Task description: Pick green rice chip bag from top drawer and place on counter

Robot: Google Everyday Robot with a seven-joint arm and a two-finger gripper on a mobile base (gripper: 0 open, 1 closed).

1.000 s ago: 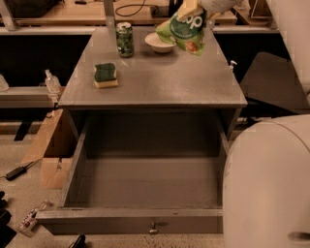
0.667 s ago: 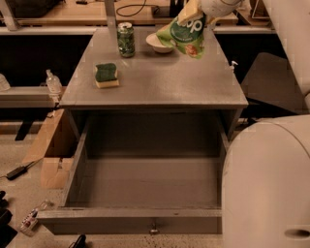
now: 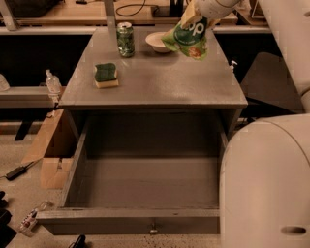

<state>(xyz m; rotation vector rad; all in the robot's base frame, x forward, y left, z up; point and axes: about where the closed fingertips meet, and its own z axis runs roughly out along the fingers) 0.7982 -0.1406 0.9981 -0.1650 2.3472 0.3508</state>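
Observation:
The green rice chip bag (image 3: pixel 190 38), light green with a dark round logo and orange-red patches, hangs tilted over the back right part of the counter (image 3: pixel 160 80). My gripper (image 3: pixel 197 10) is at the top edge of the view, opening at the bag's upper end, with the bag just above the grey surface. I cannot tell whether the bag's lower corner touches the counter. The top drawer (image 3: pixel 131 221) is pulled wide open below, its inside bare, with a small knob (image 3: pixel 153 226) on the front panel.
On the counter stand a green soda can (image 3: pixel 125 39), a white bowl (image 3: pixel 156 41) just left of the bag, and a green-topped yellow sponge (image 3: pixel 105 75). My white body (image 3: pixel 266 184) fills the lower right. A cardboard box (image 3: pixel 51 145) and a bottle (image 3: pixel 52 82) are on the left.
My gripper is now opening, and it and the bag have shifted only slightly, the bag hanging a touch lower and more tilted. Nothing else has moved.

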